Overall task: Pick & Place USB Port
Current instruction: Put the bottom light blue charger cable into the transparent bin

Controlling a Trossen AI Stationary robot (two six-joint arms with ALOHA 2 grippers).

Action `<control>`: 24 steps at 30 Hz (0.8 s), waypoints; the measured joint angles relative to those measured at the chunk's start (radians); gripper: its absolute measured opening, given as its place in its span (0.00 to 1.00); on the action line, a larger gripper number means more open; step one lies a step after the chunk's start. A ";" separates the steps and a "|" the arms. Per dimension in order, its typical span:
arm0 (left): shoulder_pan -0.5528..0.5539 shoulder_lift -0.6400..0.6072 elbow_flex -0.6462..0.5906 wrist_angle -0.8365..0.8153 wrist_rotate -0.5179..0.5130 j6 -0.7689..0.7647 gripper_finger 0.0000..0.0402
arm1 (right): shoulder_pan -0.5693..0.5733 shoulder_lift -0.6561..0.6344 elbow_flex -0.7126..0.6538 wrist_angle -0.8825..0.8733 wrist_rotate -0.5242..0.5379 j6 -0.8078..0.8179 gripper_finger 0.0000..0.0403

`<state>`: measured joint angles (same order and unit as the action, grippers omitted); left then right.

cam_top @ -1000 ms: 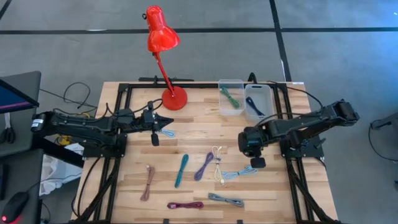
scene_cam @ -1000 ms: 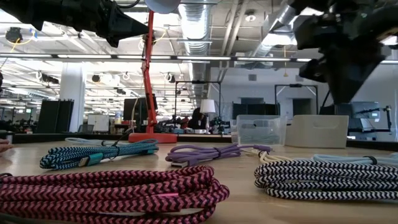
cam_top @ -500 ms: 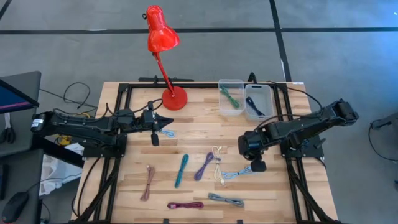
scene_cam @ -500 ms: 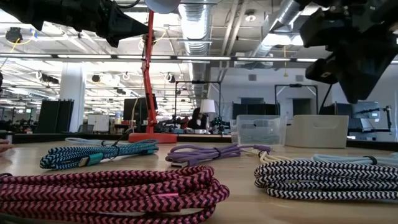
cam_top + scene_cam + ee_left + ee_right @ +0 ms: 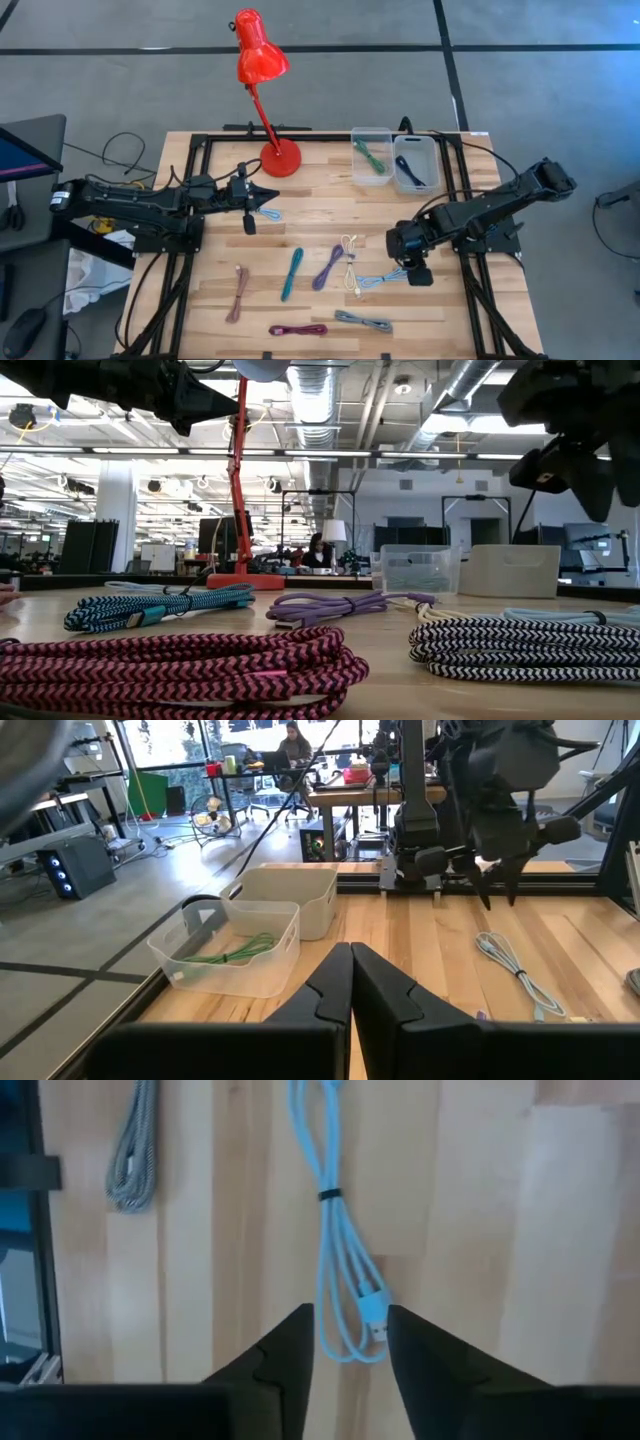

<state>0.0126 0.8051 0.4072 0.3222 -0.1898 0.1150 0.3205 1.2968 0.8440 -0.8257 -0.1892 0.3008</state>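
A light blue USB cable (image 5: pixel 385 279) lies coiled and tied on the table's near right part. My right gripper (image 5: pixel 404 252) hangs above its right end, pointing down and open. In the right wrist view my right gripper (image 5: pixel 348 1325) has one finger on each side of the cable's looped plug end (image 5: pixel 362 1315), touching nothing. The low view shows this gripper (image 5: pixel 590 470) well above the table. My left gripper (image 5: pixel 268 193) waits shut at the far left, near a small light blue cable (image 5: pixel 268 214).
More cables lie on the table: brown (image 5: pixel 238 292), teal (image 5: pixel 291 273), purple (image 5: pixel 329 266), cream (image 5: pixel 348 262), magenta (image 5: pixel 298 329), grey (image 5: pixel 363 321). At the far edge stand a clear bin (image 5: pixel 371 157) with a green cable, a white bin (image 5: pixel 414 163) with a dark one, and a red lamp (image 5: pixel 280 157).
My right gripper has moved toward the table's near edge, from beside the cream cable's far end to above the light blue cable's right end. The cables have stayed where they were.
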 joint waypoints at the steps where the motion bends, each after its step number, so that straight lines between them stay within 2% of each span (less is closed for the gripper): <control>1: 0.000 0.000 0.000 0.000 0.000 0.000 0.01 | 0.009 0.000 0.000 0.001 0.003 0.005 0.33; 5: 0.000 0.000 0.000 0.000 0.000 0.000 0.01 | 0.041 0.000 0.000 0.027 0.014 0.048 0.39; 12: 0.000 0.000 0.000 0.000 0.000 0.000 0.01 | 0.092 0.014 -0.004 0.060 0.143 0.090 0.46; 24: 0.000 0.000 0.000 0.000 0.000 0.000 0.01 | 0.155 0.266 -0.010 0.098 0.190 0.086 0.43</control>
<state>0.0128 0.8051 0.4072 0.3222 -0.1894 0.1146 0.4754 1.5631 0.8341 -0.7277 0.0006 0.3866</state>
